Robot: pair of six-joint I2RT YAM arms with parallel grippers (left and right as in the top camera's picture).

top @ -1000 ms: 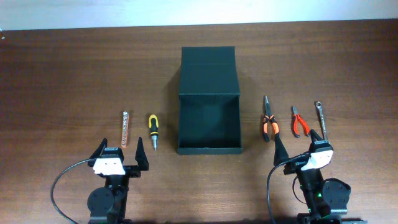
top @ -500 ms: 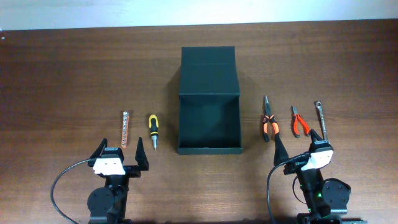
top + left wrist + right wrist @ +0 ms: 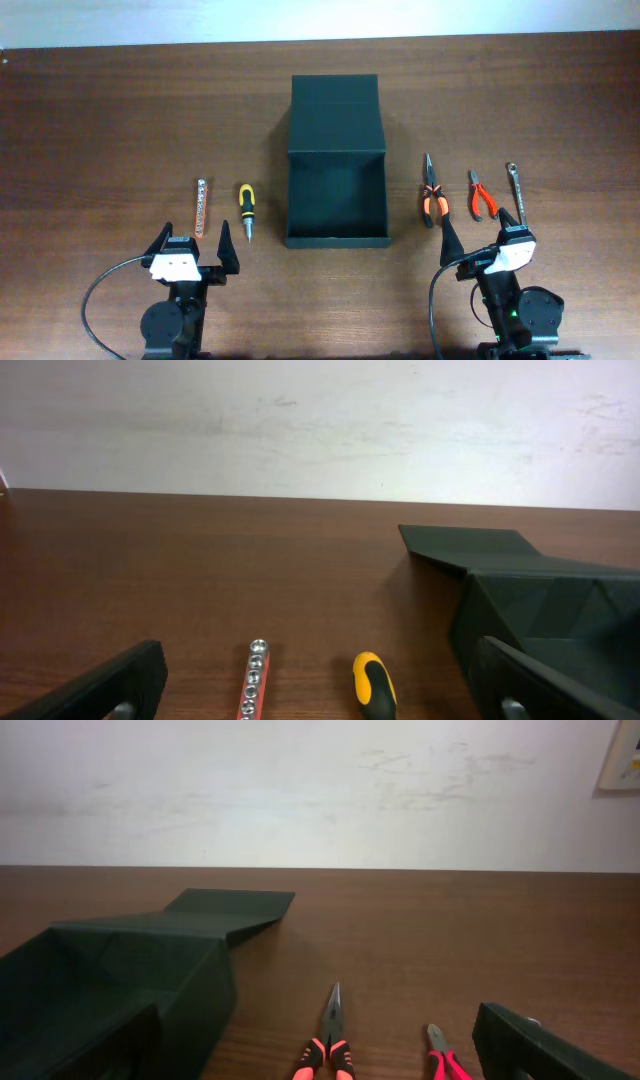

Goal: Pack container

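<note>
Container (image 3: 335, 200), a dark green-black square box, stands in the middle of the wooden table (image 3: 100, 120) between two small groups of hand tools. Its hinged lid (image 3: 333, 112) is folded back on the far side, so the mouth is free. I see nothing inside, so by my judgement the packing has not begun. The left gripper (image 3: 196, 240) and the right gripper (image 3: 483, 238) wait at the near edge, each with its jaws wide apart and holding nothing. The ratchet wrench (image 3: 515, 190) lies farthest to the right, its near end just beside the right gripper. The yellow-and-black screwdriver (image 3: 245, 208) lies left of the box. The orange-handled long-nose pliers (image 3: 430, 200) lie just right of the box, with the smaller red pliers (image 3: 483, 197) between them and the wrench. The thin socket rail (image 3: 201, 208) lies outside the screwdriver. The step in hand is probably the first pick. To do it well, each arm should take the tools on its own side. It should come down straight over the handle, with the fingers across the tool and low to the wood, because all the tools lie flat. Only one arm at a time should go over the box, and it should let go low inside the walls, well away from the lid hinge.
</note>
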